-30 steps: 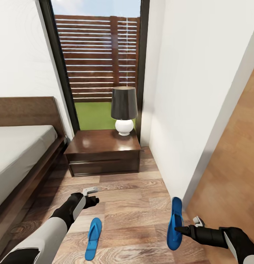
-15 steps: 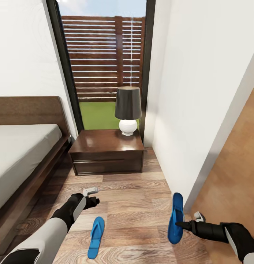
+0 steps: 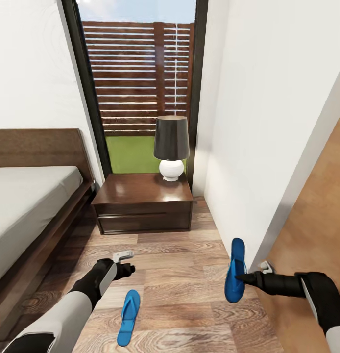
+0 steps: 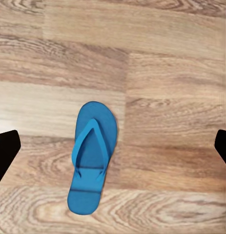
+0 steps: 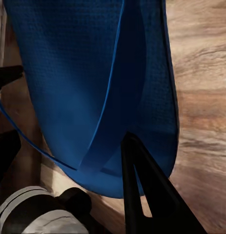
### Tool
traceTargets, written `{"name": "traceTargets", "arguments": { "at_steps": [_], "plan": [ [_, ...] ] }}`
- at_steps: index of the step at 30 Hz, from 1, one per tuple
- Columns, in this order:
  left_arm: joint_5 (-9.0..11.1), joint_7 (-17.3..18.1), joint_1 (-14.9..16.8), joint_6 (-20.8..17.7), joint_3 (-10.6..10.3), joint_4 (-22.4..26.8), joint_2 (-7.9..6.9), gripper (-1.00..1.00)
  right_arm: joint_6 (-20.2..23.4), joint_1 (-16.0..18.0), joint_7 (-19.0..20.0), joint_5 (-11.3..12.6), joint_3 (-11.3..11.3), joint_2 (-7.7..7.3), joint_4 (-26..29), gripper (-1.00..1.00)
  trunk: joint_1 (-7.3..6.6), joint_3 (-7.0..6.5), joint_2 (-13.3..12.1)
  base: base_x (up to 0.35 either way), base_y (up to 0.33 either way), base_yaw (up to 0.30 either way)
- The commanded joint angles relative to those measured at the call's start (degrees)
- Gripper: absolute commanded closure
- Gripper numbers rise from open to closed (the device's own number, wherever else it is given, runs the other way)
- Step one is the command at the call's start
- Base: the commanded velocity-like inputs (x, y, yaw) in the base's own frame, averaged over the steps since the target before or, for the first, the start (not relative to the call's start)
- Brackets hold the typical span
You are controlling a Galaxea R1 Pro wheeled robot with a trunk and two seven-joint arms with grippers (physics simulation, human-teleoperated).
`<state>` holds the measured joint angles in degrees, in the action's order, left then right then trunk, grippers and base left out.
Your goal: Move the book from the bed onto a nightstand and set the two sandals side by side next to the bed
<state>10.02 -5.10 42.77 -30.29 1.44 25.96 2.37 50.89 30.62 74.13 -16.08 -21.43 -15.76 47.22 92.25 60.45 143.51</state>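
My right gripper [image 3: 242, 279] pinched one sandal [image 3: 234, 270] clear of the floor [image 3: 180, 289] | left gripper [image 3: 125, 261] spread above other sandal [image 3: 128, 316] | nightstand [image 3: 143, 202] ahead

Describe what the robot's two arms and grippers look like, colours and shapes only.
Both arms have smooth light-grey upper segments that give way to black, glove-like forearms and wrists. The left gripper is black at its base, with a pale grey-white piece beside the wrist and black fingertips. The right gripper is slim and black, tapering to dark pointed jaws, with a small white-grey fitting beside the wrist. No cables or markings are visible.
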Motion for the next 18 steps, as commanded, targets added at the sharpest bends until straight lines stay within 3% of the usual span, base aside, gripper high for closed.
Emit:
{"name": "traceTargets", "arguments": {
  "at_steps": [1, 2, 3, 6, 15, 18],
  "plan": [
    [0.61, -0.40, -0.02, -0.27, 0.14, 0.09, 0.09, -1.00, 0.52, 0.06, 1.60, -0.66, 1.51, 0.03, 0.07, 1.00, -0.01, 0.06, 0.02, 0.000, 0.000, 0.000],
    [0.61, -0.39, -0.03, -0.26, 0.14, 0.09, 0.14, -1.00, 0.52, 0.06, 1.89, -0.65, 2.37, 0.03, 0.09, 1.00, -0.01, 0.06, 0.02, 0.000, 0.000, 0.000],
    [0.59, -0.37, -0.05, -0.23, 0.14, 0.14, 0.58, -1.00, 0.52, 0.06, 2.60, -0.63, 5.45, 0.03, 0.12, 1.00, -0.01, 0.06, 0.02, 0.000, 0.000, 0.000],
    [0.61, -0.36, -0.06, -0.17, 0.09, 0.19, 1.14, -1.00, 0.53, 0.05, 2.96, -0.62, 8.34, 0.08, 0.14, 1.00, -0.01, 0.06, 0.02, 0.000, 0.000, 0.000],
    [0.61, -0.31, -0.07, -0.12, 0.14, 0.16, 1.66, -1.00, 0.53, 0.00, 3.40, -0.56, 9.88, 1.77, 0.15, 1.00, -0.01, 0.06, 0.02, 0.000, 0.000, 0.000],
    [0.61, -0.28, -0.09, -0.15, 0.14, 0.15, 1.68, -1.00, 0.54, 0.03, 12.74, -0.45, 9.96, 2.02, 0.17, 1.00, -0.01, 0.06, 0.02, 0.000, 0.000, 0.000]
  ]
}}
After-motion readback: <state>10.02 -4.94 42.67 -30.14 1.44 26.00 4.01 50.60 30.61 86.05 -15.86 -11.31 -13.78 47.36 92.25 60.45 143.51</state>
